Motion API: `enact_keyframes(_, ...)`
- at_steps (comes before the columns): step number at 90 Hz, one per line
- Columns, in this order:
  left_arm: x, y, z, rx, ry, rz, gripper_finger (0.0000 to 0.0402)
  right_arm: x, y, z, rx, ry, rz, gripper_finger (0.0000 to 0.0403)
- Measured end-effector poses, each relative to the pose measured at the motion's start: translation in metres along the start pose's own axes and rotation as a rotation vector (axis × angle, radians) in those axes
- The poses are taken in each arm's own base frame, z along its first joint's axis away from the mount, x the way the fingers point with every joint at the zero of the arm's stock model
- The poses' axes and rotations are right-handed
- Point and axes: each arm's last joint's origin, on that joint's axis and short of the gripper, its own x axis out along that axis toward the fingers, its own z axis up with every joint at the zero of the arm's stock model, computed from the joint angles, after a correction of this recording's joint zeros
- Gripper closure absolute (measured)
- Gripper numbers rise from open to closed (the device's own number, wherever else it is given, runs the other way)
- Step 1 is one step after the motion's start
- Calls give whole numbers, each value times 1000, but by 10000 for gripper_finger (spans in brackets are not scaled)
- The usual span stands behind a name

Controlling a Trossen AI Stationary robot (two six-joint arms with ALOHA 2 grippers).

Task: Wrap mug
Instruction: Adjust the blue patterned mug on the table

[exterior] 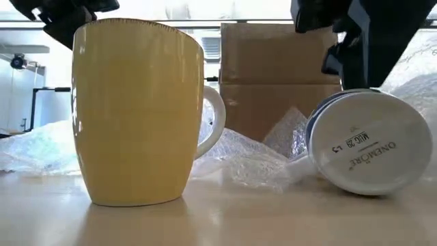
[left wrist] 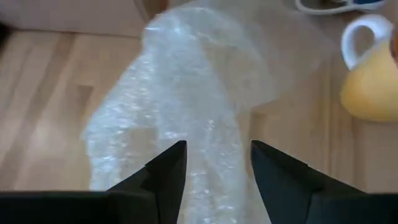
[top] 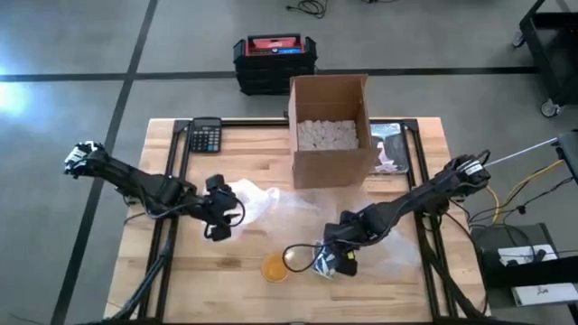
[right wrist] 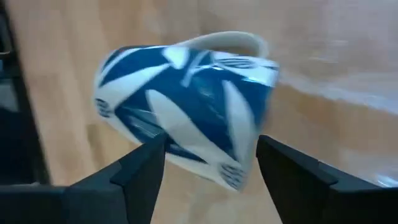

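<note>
Step in hand looks like mug pickup: blue-and-white patterned ceramic mug (right wrist: 186,106) lies tipped on the wooden surface (top: 181,280), framed by the spread right pincer (right wrist: 208,165), not yet gripped. Left pincer (left wrist: 214,162), spread, is poised over the clear bubble wrap sheet (left wrist: 186,106). Next: mug to be clamped and set on the wrap.

A wooden table (top: 181,271) with a black frame stands on a grey floor. At its far edge, middle, sits an open cardboard box (top: 330,128) with white pieces inside; in the low view the box (exterior: 280,75) fills the background. A black calculator (top: 206,136) lies at the far left corner. Just right of the box lies a flat printed packet (top: 390,147). Beyond the table, on the floor, rests a black and red case (top: 275,56).
</note>
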Motion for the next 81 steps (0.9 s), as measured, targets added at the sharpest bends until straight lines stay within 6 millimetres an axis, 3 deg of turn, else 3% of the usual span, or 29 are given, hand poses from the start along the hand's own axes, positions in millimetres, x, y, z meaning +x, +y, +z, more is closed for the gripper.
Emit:
enact_keyframes(31,15,-1,-14,-5,6,-8,262,24,-6,-4,-46,-133,149,220)
enact_keyframes(40,16,-1,-14,-6,3,-9,268,27,-7,-5,-91,-151,153,262)
enact_keyframes(56,16,-2,-13,3,-3,-11,280,29,-9,-5,-195,-173,147,376)
enact_keyframes(69,16,-2,-13,4,-6,-11,288,16,-5,-2,-221,-150,124,389)
enact_keyframes(81,16,-2,-13,4,-7,-11,295,-17,7,2,-173,-59,76,398)
